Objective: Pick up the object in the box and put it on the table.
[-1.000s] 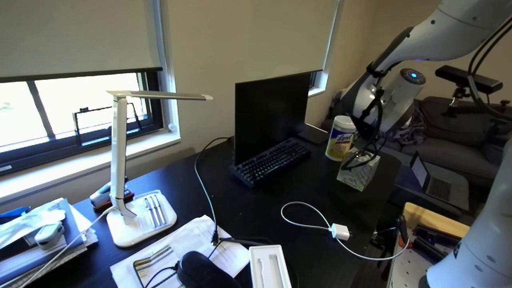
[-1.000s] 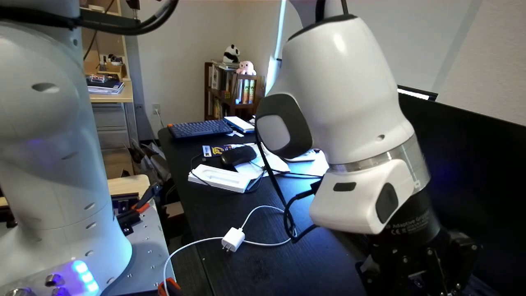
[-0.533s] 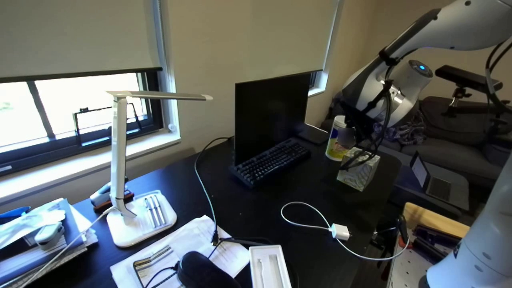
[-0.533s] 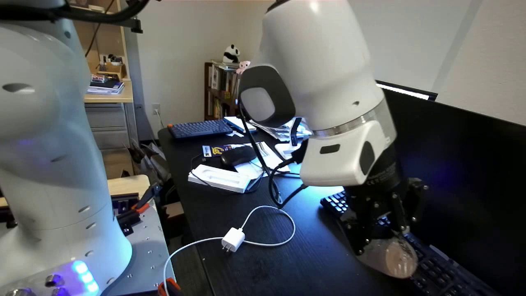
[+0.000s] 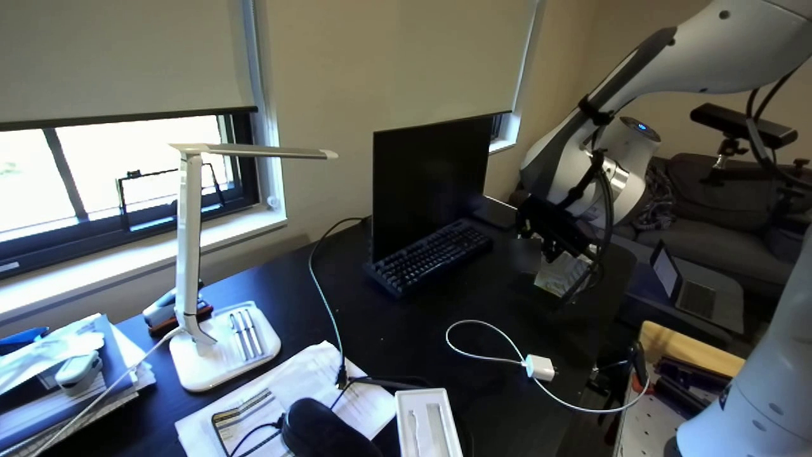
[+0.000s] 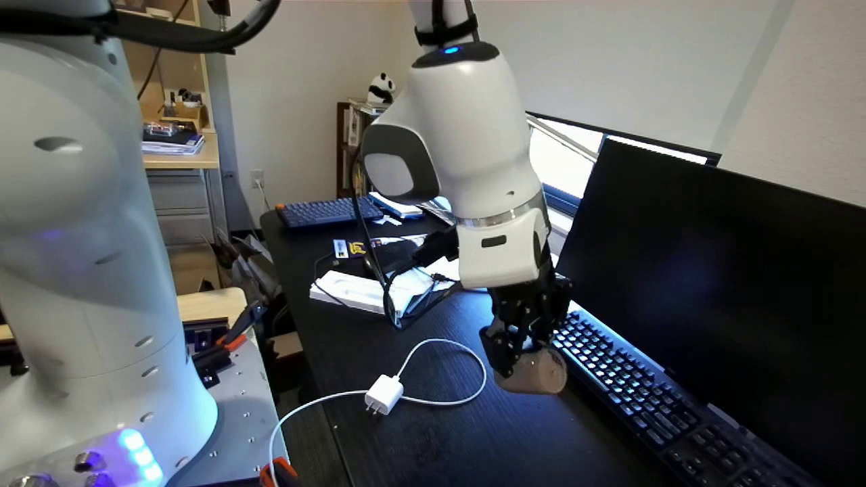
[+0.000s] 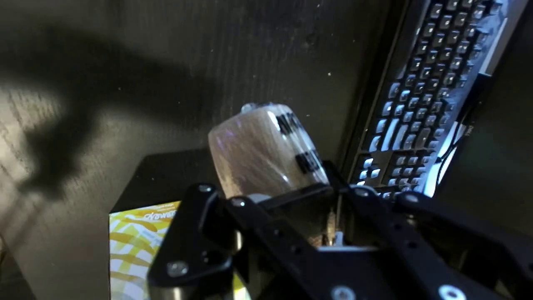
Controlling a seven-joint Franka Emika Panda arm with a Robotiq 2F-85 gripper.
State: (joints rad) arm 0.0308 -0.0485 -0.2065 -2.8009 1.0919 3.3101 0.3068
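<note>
Since the wrist view puts the box [image 7: 132, 252] at eight o'clock from the brownish object [image 7: 258, 154] clasped in the tool [image 6: 525, 353], lowering to the desk [image 6: 446, 436] should miss that box.

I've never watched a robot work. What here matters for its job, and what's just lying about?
Part of the job:
gripper
brownish object it holds
patterned box
black table

Just lying about:
desk lamp
monitor
keyboard by the monitor
white charger
papers
</note>
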